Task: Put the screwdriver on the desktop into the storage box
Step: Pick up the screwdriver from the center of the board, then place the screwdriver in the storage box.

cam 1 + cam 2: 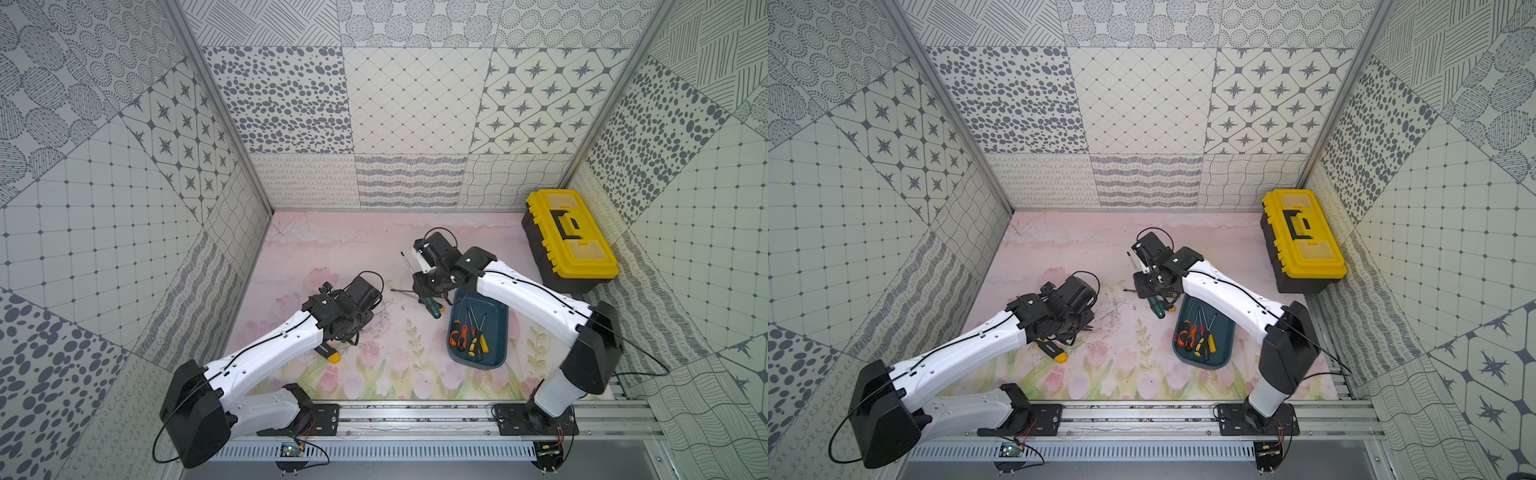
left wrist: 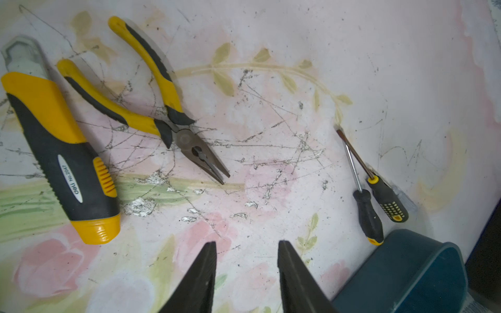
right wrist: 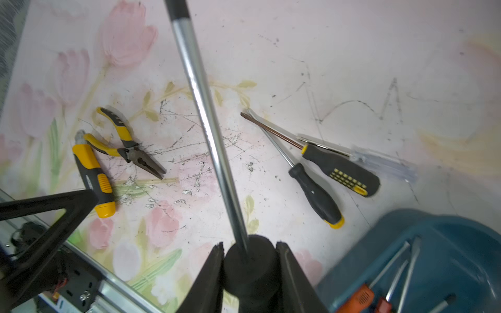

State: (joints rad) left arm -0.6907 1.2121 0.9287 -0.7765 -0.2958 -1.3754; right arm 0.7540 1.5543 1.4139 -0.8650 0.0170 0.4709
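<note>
The right gripper (image 3: 250, 248) is closed on the black front part of the green-handled screwdriver (image 1: 431, 307), near the middle of a top view, just left of the upper end of the storage box (image 1: 497, 332). Its shaft points up and left.

To do this step well, I think the arm should carry it to the lower right, over the box. It should then turn the shaft along the tools (image 1: 458, 333) lying inside (the rim may catch the tip) and release low.

The left gripper (image 2: 247, 244) is partly open and empty above the desktop (image 1: 332, 249). Two black-handled screwdrivers lie on the desktop near the box.
</note>
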